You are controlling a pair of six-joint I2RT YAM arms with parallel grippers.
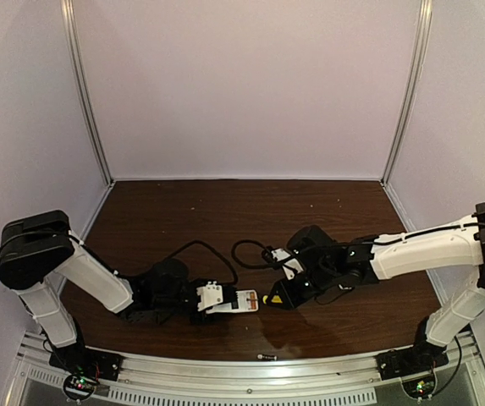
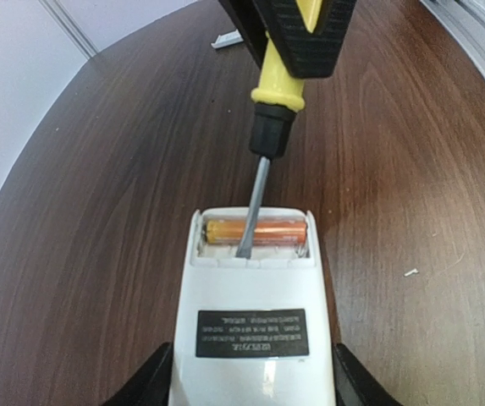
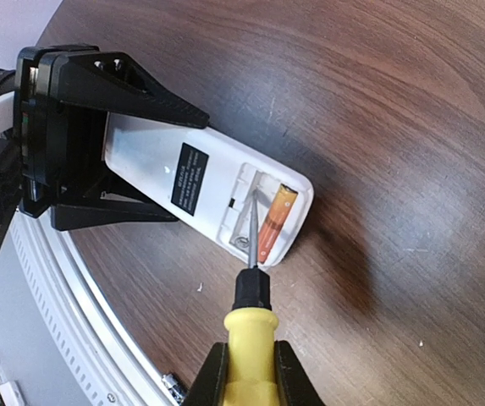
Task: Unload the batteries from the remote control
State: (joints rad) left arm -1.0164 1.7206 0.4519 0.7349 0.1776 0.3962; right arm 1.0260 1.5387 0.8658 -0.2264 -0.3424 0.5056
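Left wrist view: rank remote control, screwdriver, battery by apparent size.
1. remote control: largest, even though the bottom edge cuts it off.
2. screwdriver: the top of its handle is hidden, so only the visible part is ranked.
3. battery: smallest; one cell shows in the open compartment.

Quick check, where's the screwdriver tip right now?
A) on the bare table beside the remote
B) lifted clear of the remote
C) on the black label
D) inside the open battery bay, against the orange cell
D: in the left wrist view the screwdriver shaft runs down into the open bay of the remote control, with its tip against the orange battery. The right wrist view agrees.
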